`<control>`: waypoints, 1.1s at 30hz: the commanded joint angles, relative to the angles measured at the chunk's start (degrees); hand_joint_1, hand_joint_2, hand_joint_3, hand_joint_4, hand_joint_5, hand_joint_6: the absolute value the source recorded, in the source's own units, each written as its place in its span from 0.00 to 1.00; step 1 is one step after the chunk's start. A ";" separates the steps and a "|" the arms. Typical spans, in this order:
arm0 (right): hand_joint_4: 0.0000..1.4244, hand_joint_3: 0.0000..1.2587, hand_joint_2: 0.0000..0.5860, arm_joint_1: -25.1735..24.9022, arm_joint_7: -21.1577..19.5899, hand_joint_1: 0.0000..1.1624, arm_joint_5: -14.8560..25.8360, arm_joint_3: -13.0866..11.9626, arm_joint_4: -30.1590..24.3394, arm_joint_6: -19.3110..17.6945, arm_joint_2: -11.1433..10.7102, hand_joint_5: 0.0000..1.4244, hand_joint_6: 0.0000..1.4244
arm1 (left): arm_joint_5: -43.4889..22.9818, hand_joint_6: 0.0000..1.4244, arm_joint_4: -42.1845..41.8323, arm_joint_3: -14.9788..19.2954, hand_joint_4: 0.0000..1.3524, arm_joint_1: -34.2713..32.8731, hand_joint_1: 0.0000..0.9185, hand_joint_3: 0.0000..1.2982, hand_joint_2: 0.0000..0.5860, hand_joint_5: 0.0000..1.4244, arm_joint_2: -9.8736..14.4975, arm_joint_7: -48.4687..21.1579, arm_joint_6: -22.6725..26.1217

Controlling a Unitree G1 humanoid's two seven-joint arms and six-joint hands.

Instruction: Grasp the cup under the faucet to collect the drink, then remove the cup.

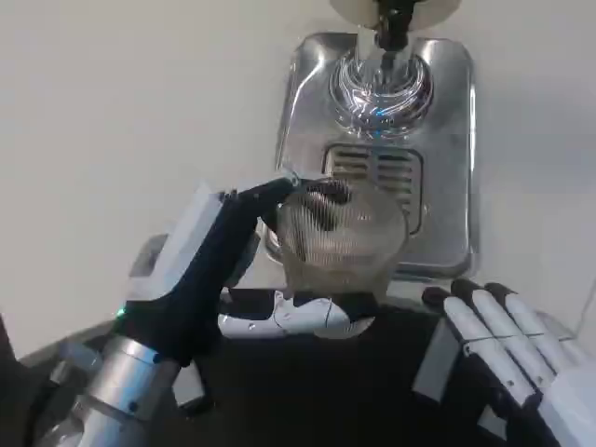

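Ribbed clear cup [343, 233] sitting frame centre, at lower edge of steel drip tray [447, 140], below faucet [391, 28] at top.
Left hand [209, 265] gripping cup, fingers wrapping near rim.
Right hand [498, 340] idling lower right, fingers extended, holding nothing.
Advising: keeping cup upright, mouth squarely beneath spout.
Faucet cropped; liquid level unreadable.
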 commanded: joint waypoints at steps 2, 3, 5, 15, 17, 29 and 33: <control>0.00 0.03 0.57 -0.60 0.76 0.73 -1.00 1.16 -0.29 0.84 1.54 0.00 0.07 | -0.86 1.00 -1.23 0.47 0.91 0.24 0.66 0.90 0.16 0.98 -0.06 -0.06 -0.24; 0.00 0.03 0.57 -0.68 0.80 0.73 -1.05 1.25 -0.24 0.92 1.66 0.00 0.07 | -0.86 1.00 -1.25 0.43 0.91 0.26 0.66 0.90 0.16 0.98 -0.08 -0.07 -0.20; 0.00 0.03 0.57 -0.87 0.86 0.73 -1.16 1.43 -0.11 1.04 1.76 0.00 0.07 | -0.75 1.00 -1.27 0.39 0.91 0.28 0.66 0.90 0.16 0.98 -0.12 -0.04 -0.13; 0.00 0.03 0.57 -1.27 0.39 0.74 -0.88 1.49 0.09 1.71 2.33 0.00 0.07 | 1.54 1.00 -0.51 0.76 0.91 -0.72 0.66 0.90 0.15 0.98 -0.74 1.26 2.05; 0.00 0.03 0.58 -1.11 0.18 0.74 -0.85 1.38 0.20 1.81 2.48 0.00 0.07 | 2.18 1.00 0.60 0.85 0.91 -1.79 0.67 0.91 0.15 0.98 -1.14 1.84 2.70; 0.00 0.03 0.61 1.93 -0.54 0.69 -1.28 0.78 -0.56 1.84 4.42 0.00 0.07 | 4.62 1.00 17.57 1.40 0.91 -14.59 0.73 0.90 0.14 0.97 -3.11 10.25 3.86; 0.00 0.03 0.61 2.17 -0.19 0.68 -1.57 1.20 -0.81 1.84 4.84 0.00 0.08 | 4.22 1.00 23.08 0.95 0.90 -18.55 0.74 0.90 0.14 0.97 -4.11 11.96 3.16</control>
